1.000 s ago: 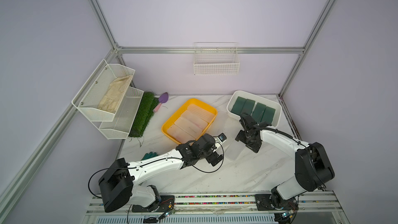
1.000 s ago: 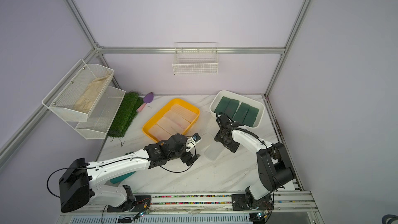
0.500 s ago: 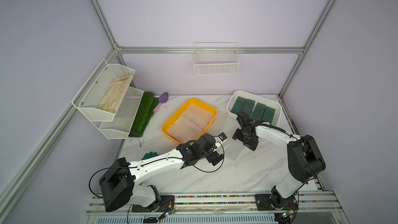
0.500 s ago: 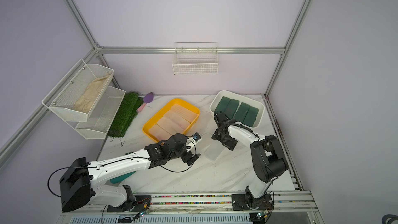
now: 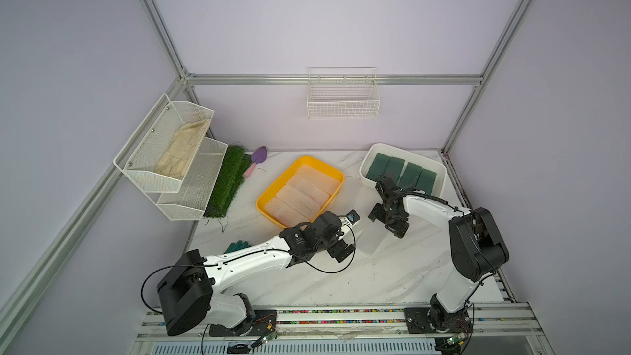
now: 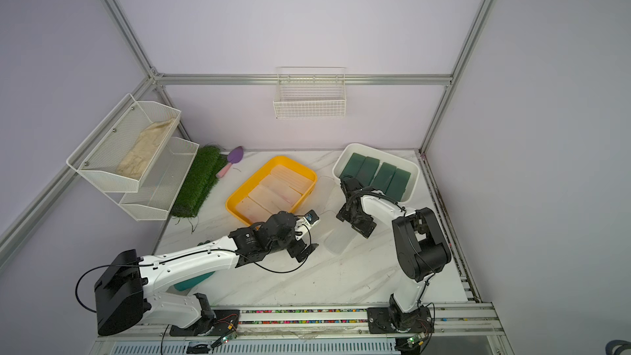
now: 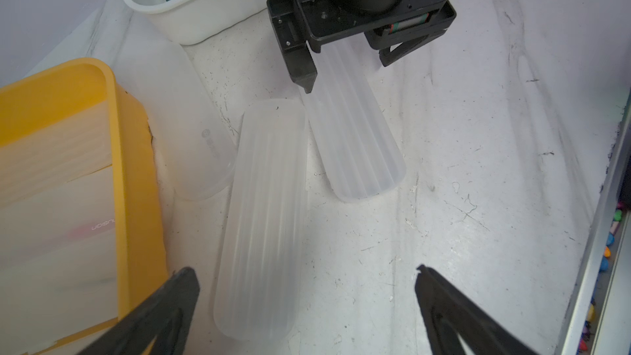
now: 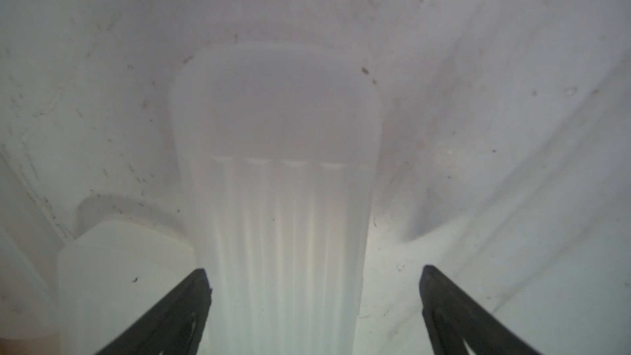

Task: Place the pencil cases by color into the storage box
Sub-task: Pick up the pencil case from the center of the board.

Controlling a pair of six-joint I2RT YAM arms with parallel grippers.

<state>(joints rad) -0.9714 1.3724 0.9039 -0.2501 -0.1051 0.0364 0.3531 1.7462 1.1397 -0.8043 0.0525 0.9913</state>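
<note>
Pencil cases (image 5: pixel 399 172) of dark green, four side by side, fill the white bin (image 5: pixel 439 182) at centre right in both top views. Frosted pencil cases (image 5: pixel 300 196) are layered in the yellow tray (image 5: pixel 268 215) at centre, so each colour evidently has its own box. Between the boxes, loose frosted cases (image 5: pixel 370 239) rest on the marble table (image 5: pixel 392 278) and are hard to count against it. The right gripper (image 5: pixel 389 221) hangs low over them. The left gripper (image 5: pixel 339 251) waits just beside it, lower in frame. Both are spread wide and empty.

The left wrist view settles the count at three loose cases. A smooth case (image 7: pixel 184 124) lies just beside the tray at centre left, and a ribbed case (image 7: pixel 266 220) runs down the middle. A second ribbed case (image 7: pixel 355 141) lies angled next to it, upper corners touching or nearly so. At the top, the right gripper straddles the width of that second one, jaws on either side and not closed on it. I judge this a stance for pinching across the narrow side. The left gripper's fingers (image 7: pixel 181 288), in the bottom corners, stand far apart with nothing held.

The right wrist view, dim and close, shows something the others do not: the ribs stop at a smooth end section. It also shows the case lying between the wide black fingers (image 8: pixel 194 288), nearer one of them than the other.
</note>
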